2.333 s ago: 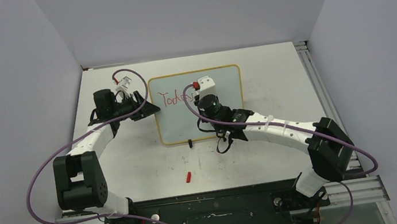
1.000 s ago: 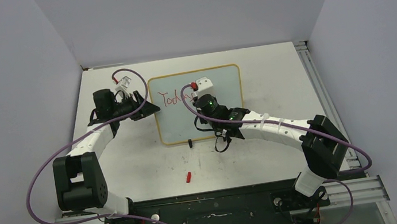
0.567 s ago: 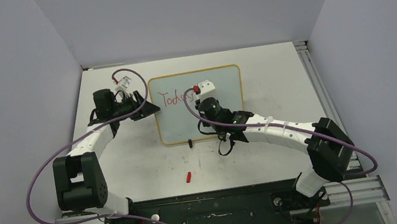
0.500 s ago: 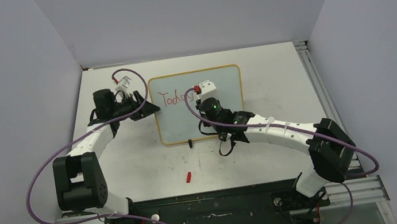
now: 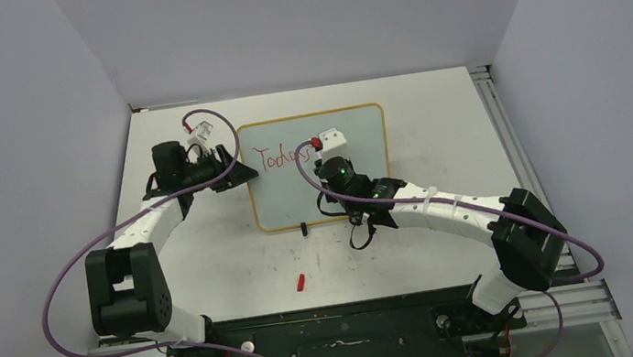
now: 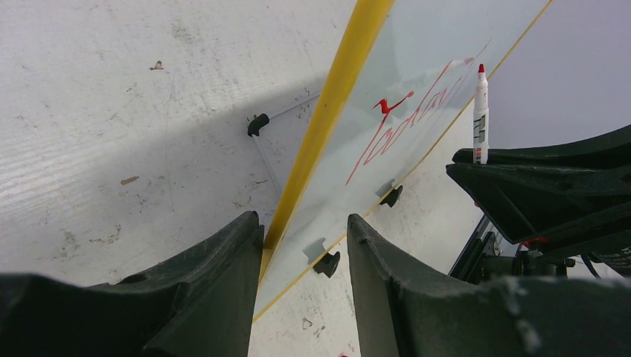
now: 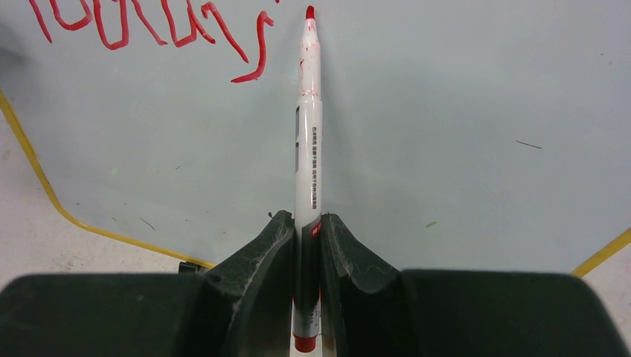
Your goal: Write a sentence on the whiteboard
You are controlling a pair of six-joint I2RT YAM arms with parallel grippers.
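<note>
Right wrist, clamped marker [image 7: 308, 149], whiteboard [image 7: 461, 111], red sentence [image 7: 141, 26]

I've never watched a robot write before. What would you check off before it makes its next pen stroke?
1. Marker clamped in the right gripper: ok.
2. Cap off, red tip bare: ok.
3. Tip touching the whiteboard: cannot tell.
4. Blank board free beyond the unfinished sentence: ok.
5. Left gripper steadying the board: it straddles the yellow frame; firm hold cannot tell.
</note>
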